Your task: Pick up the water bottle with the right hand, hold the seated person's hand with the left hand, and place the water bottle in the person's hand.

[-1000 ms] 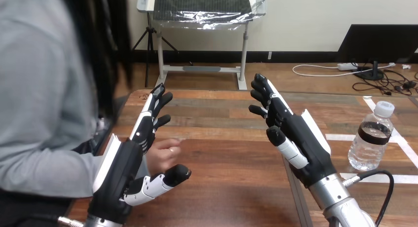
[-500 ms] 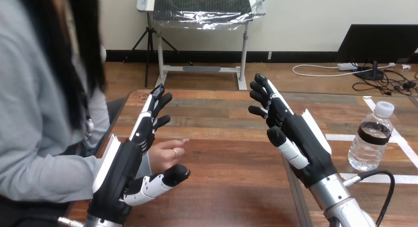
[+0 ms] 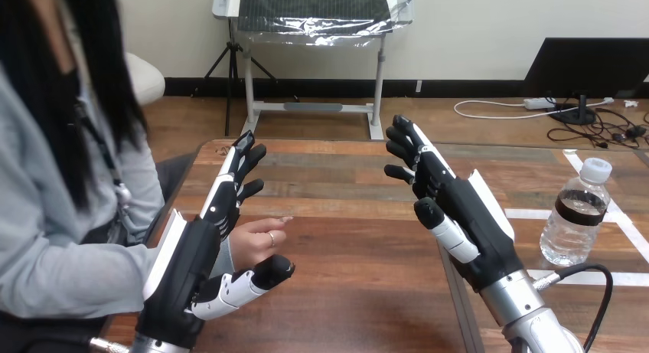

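Right hand: the right hand hung over the middle of the table, palm turned inward. Its fingers were straight and spread and its thumb stuck out. It was open and held nothing.
Left hand: the left hand was raised near the table's left edge. Its fingers were straight and pointed away, and its thumb was low and extended. It was likewise open.
Person's hand: the person's hand lay loosely curled just beside the left hand's palm, above its thumb. No robot finger was curled round it. Whether the two touched could not be told.
Water bottle: the water bottle stood upright on the table at the far right, with its cap on. It was well apart from the right hand, on the side of that hand's back.
Step in hand: the pickup looked not yet begun, so reaching for the bottle with the right hand seemed the first job.
Doing it well: the palm faced away from the bottle, so the hand would probably need to swing out past it or turn at the wrist. The fingers should stay spread until the bottle's body sat between them and the thumb, then close around its middle.
Risk: a brush from the back of the hand could tip the bottle. Thin plastic would likely dent under a hard squeeze.
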Robot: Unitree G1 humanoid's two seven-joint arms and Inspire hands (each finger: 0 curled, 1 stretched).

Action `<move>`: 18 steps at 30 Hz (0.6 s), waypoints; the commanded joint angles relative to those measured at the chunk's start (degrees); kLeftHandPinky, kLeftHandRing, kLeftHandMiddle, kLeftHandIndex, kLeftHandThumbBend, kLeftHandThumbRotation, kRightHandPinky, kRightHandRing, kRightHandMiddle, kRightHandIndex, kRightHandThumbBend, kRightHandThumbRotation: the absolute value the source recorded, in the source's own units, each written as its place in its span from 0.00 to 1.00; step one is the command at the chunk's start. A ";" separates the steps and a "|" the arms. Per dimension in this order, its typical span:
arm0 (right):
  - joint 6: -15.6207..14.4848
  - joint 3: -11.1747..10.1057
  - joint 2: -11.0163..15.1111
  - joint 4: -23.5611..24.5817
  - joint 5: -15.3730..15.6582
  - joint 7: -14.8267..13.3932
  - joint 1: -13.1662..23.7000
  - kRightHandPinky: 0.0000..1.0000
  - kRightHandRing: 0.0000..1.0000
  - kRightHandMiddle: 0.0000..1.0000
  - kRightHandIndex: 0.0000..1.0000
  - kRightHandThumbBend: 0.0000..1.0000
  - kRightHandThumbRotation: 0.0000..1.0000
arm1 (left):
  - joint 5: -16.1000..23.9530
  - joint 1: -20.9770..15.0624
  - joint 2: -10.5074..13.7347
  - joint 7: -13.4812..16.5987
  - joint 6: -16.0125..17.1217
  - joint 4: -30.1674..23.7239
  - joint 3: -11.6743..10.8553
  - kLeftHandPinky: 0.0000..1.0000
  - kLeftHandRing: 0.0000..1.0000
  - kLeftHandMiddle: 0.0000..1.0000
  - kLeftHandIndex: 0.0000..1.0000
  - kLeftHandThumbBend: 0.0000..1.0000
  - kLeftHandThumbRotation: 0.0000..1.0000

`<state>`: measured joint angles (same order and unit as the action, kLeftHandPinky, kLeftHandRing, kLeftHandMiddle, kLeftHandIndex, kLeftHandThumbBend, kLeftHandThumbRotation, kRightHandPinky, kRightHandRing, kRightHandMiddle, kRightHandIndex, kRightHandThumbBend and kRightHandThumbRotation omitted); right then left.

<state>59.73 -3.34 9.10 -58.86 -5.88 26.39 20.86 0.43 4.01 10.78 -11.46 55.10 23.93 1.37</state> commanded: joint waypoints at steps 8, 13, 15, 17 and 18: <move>2.01 -1.02 0.54 0.15 -0.61 0.04 4.93 0.89 0.95 0.96 0.97 1.00 0.88 | -0.89 -3.53 -0.06 0.01 0.94 -0.06 -0.51 0.89 0.97 0.99 0.99 1.00 0.73; 2.51 -1.11 1.42 0.15 1.04 -1.97 5.47 0.88 0.94 0.95 0.96 1.00 0.87 | -0.91 -3.37 0.00 0.03 0.55 -0.39 -0.56 0.89 0.97 0.99 0.99 1.00 0.72; 2.74 -1.10 1.84 0.15 1.95 -3.01 5.70 0.87 0.94 0.95 0.96 1.00 0.87 | -0.96 -3.44 0.06 -0.02 0.68 -0.26 -0.58 0.89 0.97 0.99 0.99 1.00 0.72; 2.87 -1.28 2.39 0.05 2.22 -3.40 6.22 0.86 0.93 0.95 0.95 1.00 0.86 | -0.78 -3.48 0.12 0.11 0.81 -0.22 -0.69 0.89 0.97 1.00 0.99 1.00 0.72; 2.91 -1.31 2.53 0.00 2.32 -3.55 6.35 0.86 0.93 0.95 0.95 1.00 0.86 | -0.73 -3.49 0.13 0.14 0.84 -0.21 -0.72 0.89 0.97 1.00 0.99 1.00 0.72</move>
<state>60.63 -3.35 9.51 -59.02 -4.14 24.61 21.08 0.36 4.01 10.79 -11.47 55.10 24.05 1.36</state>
